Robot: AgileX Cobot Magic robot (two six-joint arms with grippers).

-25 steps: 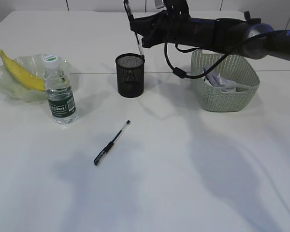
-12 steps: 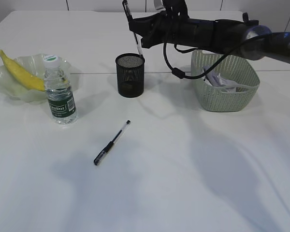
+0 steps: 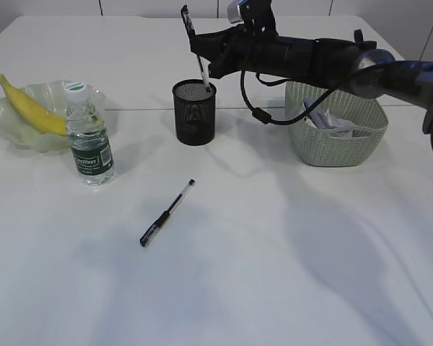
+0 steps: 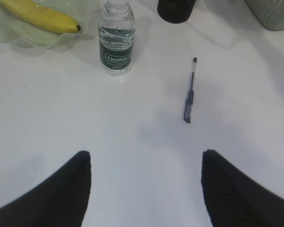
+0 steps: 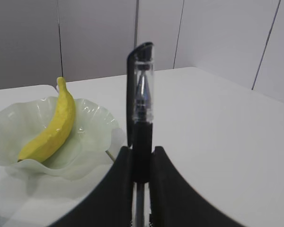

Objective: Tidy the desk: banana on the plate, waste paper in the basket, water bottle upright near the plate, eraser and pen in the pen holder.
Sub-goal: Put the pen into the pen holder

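Note:
My right gripper (image 3: 200, 50) is shut on a clear pen with a black cap (image 3: 195, 47), held upright above the black mesh pen holder (image 3: 194, 115), with the pen's lower end inside the rim. The right wrist view shows the pen (image 5: 141, 94) pinched between the right gripper's (image 5: 142, 158) fingers. Another pen (image 3: 167, 213) lies on the desk (image 3: 274, 252). The banana (image 3: 29, 108) rests on the plate (image 3: 3, 126). Beside the plate the water bottle (image 3: 89, 137) stands upright. Waste paper (image 3: 326, 119) lies in the basket (image 3: 335, 144). My left gripper (image 4: 146, 158) is open above bare desk. The eraser is hidden.
In the left wrist view the loose pen (image 4: 190, 90) lies ahead and to the right, the bottle (image 4: 116, 40) ahead left. My right arm (image 3: 317, 54) stretches over the back of the desk past the basket. A thin seam (image 3: 144, 109) crosses the tabletop.
My right gripper has shifted a little left with the pen, bringing its lower end from the holder's right rim to inside the cup. Nothing else has moved.

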